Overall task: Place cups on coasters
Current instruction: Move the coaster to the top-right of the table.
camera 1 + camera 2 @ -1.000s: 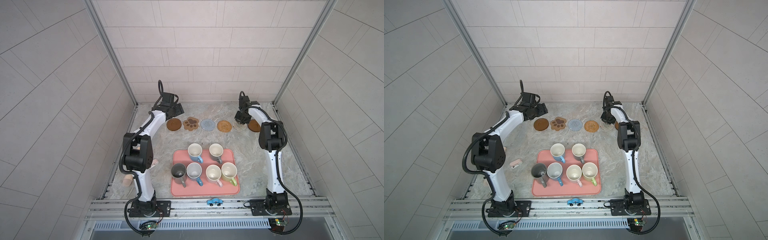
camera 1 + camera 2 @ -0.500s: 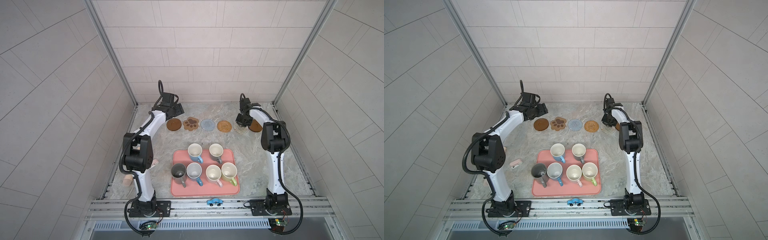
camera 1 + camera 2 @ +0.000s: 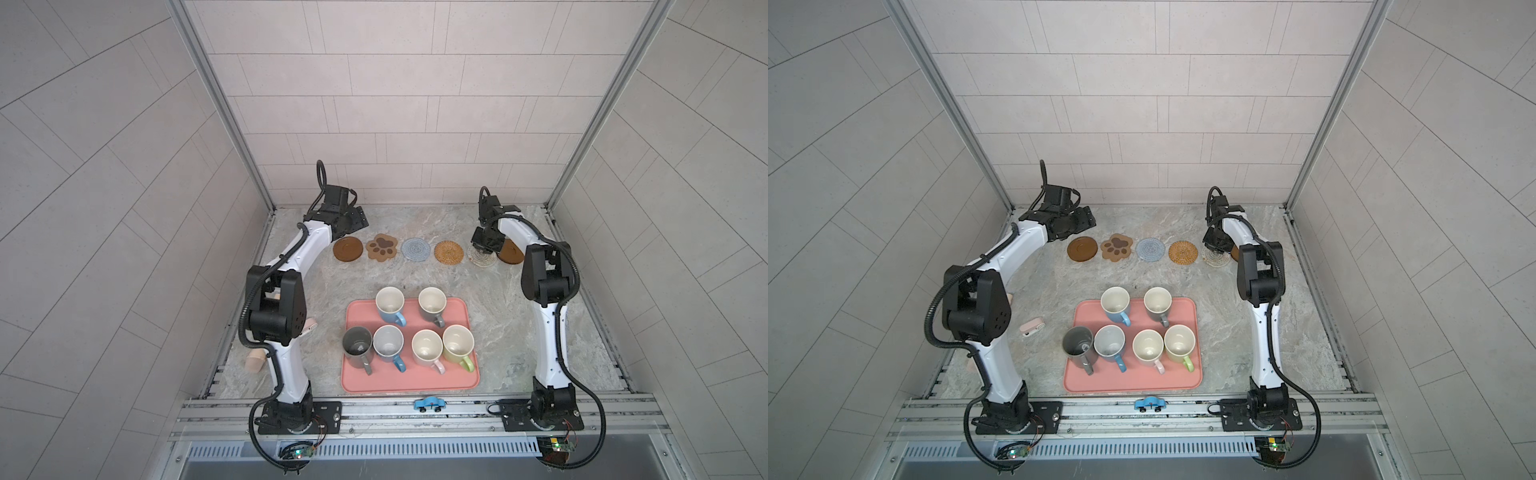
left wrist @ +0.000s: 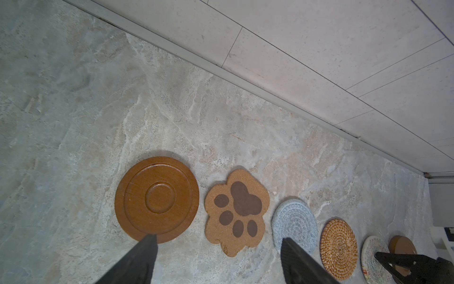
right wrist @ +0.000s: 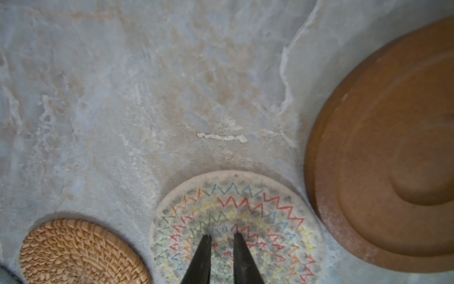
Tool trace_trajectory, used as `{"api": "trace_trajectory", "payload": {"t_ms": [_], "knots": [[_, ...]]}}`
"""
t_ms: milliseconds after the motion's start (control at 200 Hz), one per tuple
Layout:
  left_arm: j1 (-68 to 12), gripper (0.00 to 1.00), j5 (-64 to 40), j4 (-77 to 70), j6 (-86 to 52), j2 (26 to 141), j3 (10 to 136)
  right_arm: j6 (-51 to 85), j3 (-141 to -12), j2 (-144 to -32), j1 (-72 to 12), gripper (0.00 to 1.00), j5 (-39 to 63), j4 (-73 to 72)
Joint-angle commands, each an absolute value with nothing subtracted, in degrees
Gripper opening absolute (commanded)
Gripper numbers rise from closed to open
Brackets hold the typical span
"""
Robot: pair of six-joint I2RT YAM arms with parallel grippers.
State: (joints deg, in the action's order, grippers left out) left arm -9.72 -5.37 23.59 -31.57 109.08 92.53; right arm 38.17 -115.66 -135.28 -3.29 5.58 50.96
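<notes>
Six mugs (image 3: 390,300) upright on pink tray (image 3: 409,380), none seated on coaster. Beyond tray, six coasters (image 3: 415,249) in row on marbled tabletop (image 3: 507,324). Left tool (image 4: 218,238) spread wide, empty, past tray's far-left corner by wooden disc (image 4: 156,198). Right tool (image 5: 222,235) pinched closed, empty, tips over zigzag-stitched coaster (image 5: 245,204) past far-right corner. Likely best: lift tools clear of row, grip mug by rim, set centred. Tiled wall (image 3: 415,166) close behind row.
</notes>
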Motion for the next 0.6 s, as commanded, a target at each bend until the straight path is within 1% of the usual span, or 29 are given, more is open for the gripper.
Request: {"api": "trace_trajectory", "payload": {"t_ms": [0,345,595], "knots": [[-9.2,0.86,-5.2,23.0,-31.9,108.0,92.5,39.7,-116.4,-135.9,-3.7,0.21,5.1,54.1],[-9.3,0.86,-5.2,22.8,-31.9,107.8,92.5,40.2,-120.9,-134.6,-3.3,0.21,5.4,54.7],[-9.3,0.86,-5.5,22.9,-31.8,108.0,93.0,40.6,-123.8,-135.5,-1.3,0.22,2.8,56.2]]}}
